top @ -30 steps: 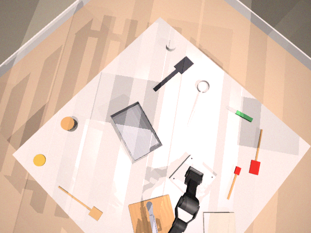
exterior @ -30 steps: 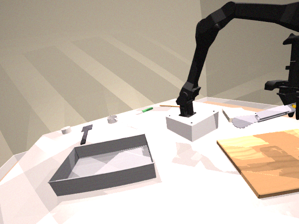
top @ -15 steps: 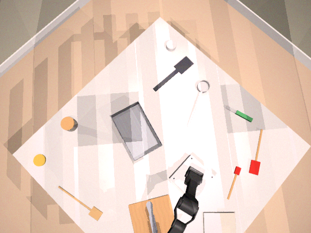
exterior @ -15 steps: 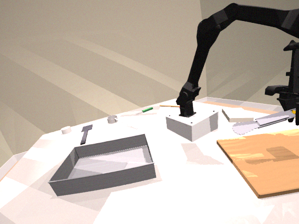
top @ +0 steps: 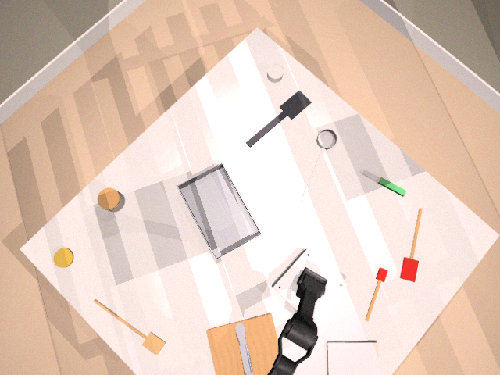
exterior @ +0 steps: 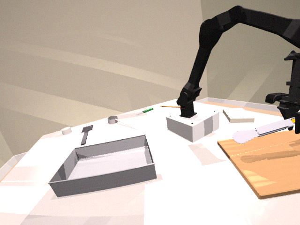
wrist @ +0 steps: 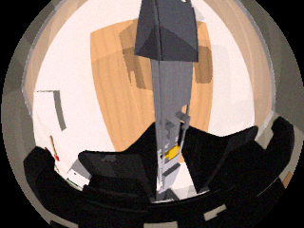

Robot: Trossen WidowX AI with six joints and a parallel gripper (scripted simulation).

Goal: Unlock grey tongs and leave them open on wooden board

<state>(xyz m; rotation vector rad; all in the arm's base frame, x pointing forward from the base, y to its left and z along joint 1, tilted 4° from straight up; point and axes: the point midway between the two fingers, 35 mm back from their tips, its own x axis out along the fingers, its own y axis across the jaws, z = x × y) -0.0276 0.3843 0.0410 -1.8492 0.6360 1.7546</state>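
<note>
The grey tongs (top: 243,347) (exterior: 273,127) (wrist: 173,85) are held in the air above the wooden board (top: 218,343) (exterior: 271,181) (wrist: 106,71), their shadow apart from them on it. They slope slightly, with the scalloped tips lower than the hinge end; the two arms look close together. My gripper (exterior: 293,124) (wrist: 163,124) is shut on the tongs near the hinge end, where a yellow part shows. The top view does not show the fingers, and the lock's state cannot be made out. The roasting tin (top: 238,245) (exterior: 108,183) stands away from the board with no tongs on it.
The arm's base block (exterior: 180,128) stands between the tin and a flat pale block (exterior: 241,120). A wooden spatula (top: 153,343) lies left of the board in the top view. A black spatula (top: 295,105) and a sieve (top: 326,139) lie beyond the tin.
</note>
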